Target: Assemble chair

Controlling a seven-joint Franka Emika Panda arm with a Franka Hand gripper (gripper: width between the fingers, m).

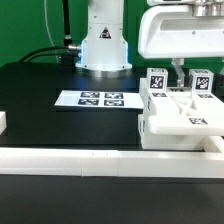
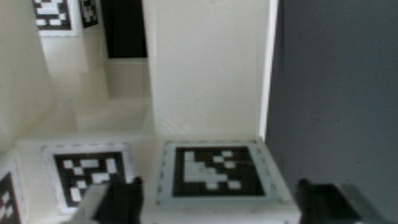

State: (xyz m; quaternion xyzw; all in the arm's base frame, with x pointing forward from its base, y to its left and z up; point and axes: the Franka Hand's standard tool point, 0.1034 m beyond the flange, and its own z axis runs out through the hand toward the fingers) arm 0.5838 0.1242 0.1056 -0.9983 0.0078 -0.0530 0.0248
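The chair parts (image 1: pixel 180 115) are white blocky pieces with black-and-white tags, grouped on the table at the exterior view's right, against the rail. Two tagged posts (image 1: pixel 158 80) (image 1: pixel 201 82) stand up from the group. My gripper (image 1: pixel 182 72) hangs right over them, fingers down on either side of the right post. In the wrist view my gripper (image 2: pixel 222 205) is open. Its dark fingers (image 2: pixel 116 200) straddle the tagged end (image 2: pixel 217 170) of a long white chair piece (image 2: pixel 205 70), with a gap showing on one side. Another tagged part (image 2: pixel 86 170) lies beside it.
The marker board (image 1: pixel 100 98) lies flat mid-table before the robot base (image 1: pixel 105 45). A long plain white border rail (image 1: pixel 100 160) runs along the front edge, with a short white end block (image 1: pixel 3 122) at the exterior view's left.
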